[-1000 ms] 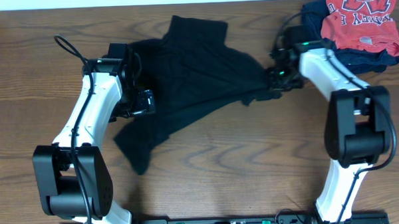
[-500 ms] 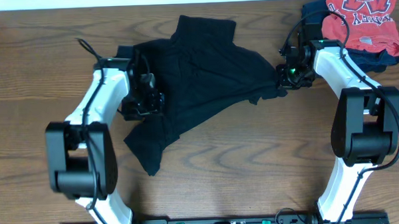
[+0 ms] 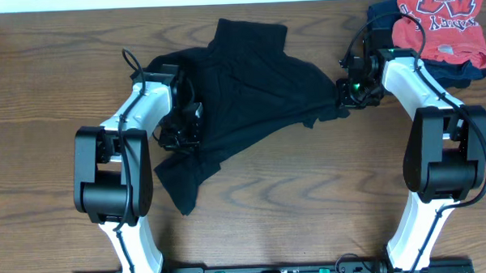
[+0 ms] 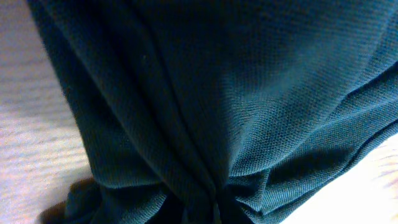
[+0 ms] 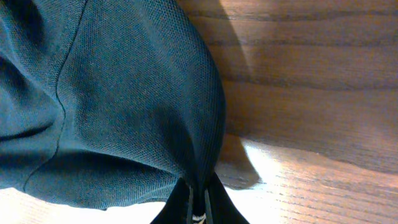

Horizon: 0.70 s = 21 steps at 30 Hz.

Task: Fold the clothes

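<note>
The black clothes (image 3: 249, 79) lie crumpled across the middle of the wooden table, with one leg trailing toward the front left. My left gripper (image 3: 184, 130) sits on their left side, shut on a bunched fold. In the left wrist view the fabric (image 4: 236, 93) fills the frame and its creases converge at the left gripper (image 4: 214, 211). My right gripper (image 3: 341, 93) is shut on the clothes' right tip. In the right wrist view the cloth (image 5: 112, 106) is pinched between the closed fingers of the right gripper (image 5: 198, 208), just above the tabletop.
A red T-shirt (image 3: 437, 12) with white lettering lies on a dark navy garment (image 3: 459, 68) in the back right corner, just behind my right arm. Bare wooden table (image 3: 310, 199) lies in front of the clothes.
My left arm moved right onto the clothes and its jaws closed on a fold. A second ago the right gripper pulled the cloth slightly right and back; since then it has held still.
</note>
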Each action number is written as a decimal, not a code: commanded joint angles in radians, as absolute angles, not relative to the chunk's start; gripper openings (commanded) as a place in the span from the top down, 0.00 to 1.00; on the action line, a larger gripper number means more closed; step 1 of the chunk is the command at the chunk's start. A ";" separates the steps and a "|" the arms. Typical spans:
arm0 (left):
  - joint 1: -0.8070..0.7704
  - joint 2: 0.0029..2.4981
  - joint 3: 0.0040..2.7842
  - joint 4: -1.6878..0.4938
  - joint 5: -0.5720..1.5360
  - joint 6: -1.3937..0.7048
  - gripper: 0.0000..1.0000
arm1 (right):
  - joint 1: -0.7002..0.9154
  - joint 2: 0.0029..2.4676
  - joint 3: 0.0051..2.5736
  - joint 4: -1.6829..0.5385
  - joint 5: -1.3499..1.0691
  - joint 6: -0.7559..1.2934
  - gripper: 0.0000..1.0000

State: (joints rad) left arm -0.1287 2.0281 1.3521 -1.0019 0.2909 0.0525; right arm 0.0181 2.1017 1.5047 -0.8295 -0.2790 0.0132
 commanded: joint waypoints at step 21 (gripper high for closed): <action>0.218 1.861 1.466 -0.753 0.051 0.014 0.93 | 0.017 2.115 1.524 -0.847 -0.257 -0.008 0.99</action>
State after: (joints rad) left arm 0.1566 1.8763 1.4433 -0.7841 0.1501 0.0364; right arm 0.0429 2.1017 1.5047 -0.8417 -0.3553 0.0059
